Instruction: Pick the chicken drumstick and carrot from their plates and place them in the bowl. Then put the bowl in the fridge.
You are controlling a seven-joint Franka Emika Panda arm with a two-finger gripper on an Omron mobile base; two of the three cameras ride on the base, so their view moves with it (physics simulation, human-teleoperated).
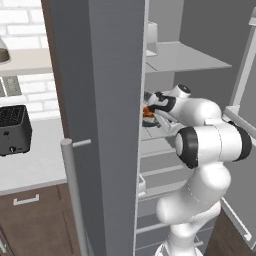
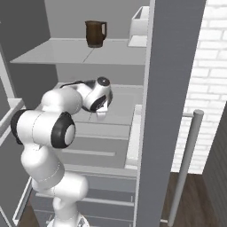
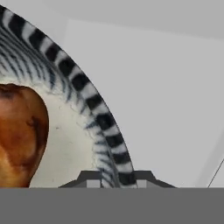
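Your tool (image 3: 114, 180) straddled the bowl (image 3: 94, 103) rim on the fridge (image 1: 100, 100) shelf, grip indeterminate; withdrawing before full release could drag the bowl, spilling the drumstick (image 3: 19, 135).

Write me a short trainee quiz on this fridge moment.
1. True or false: the dark ribbed bowl sits inside the open grey fridge.
2. What lies in the bowl in the hand view? A) a reddish-brown roasted drumstick B) blue berries C) bread
3. Fill in: the brown jug stands on a pale grey shelf ___ the bowl.
Key: 1 true; 2 A; 3 above.
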